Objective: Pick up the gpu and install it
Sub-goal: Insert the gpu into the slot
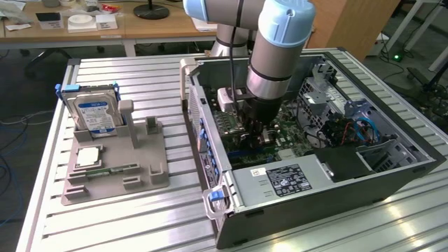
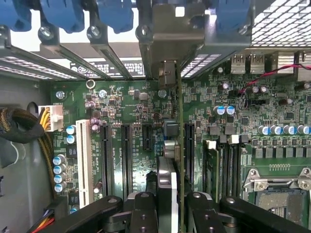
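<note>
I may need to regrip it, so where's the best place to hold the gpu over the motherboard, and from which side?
Its upper edge, from above, where the gripper clamps it. The gpu stands on edge with its lower edge facing the motherboard slots, leaving just the top free.

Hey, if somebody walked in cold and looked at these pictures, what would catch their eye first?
Probably the grey and light-blue robot arm plunging into the open black computer case, its gripper clamped on the thin green circuit-board gpu, held edge-on just above the green motherboard. Next, at the exterior view's left, the silver hard drive with a blue-white label standing upright in a grey holder.
</note>
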You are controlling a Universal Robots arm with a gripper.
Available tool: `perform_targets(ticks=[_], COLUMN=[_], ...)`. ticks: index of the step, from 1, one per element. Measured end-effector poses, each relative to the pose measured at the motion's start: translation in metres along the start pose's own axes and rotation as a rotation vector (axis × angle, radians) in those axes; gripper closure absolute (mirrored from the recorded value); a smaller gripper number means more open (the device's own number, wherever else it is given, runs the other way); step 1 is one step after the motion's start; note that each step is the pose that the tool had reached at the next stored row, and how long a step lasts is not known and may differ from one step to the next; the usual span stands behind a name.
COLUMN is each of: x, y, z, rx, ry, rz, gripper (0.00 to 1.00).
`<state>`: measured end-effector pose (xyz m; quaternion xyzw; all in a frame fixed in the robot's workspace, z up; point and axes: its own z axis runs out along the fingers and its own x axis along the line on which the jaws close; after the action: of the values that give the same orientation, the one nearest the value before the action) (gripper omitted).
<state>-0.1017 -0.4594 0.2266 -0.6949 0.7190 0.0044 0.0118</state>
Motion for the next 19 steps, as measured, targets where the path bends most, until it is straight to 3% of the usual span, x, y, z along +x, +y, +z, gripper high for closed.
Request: perform_targets(ticks=[19], x=[0.0002], y=[0.0013], z=[0.0031], rx=[0.0001], ry=[0.0007], rz=[0.012], gripper=[0.72])
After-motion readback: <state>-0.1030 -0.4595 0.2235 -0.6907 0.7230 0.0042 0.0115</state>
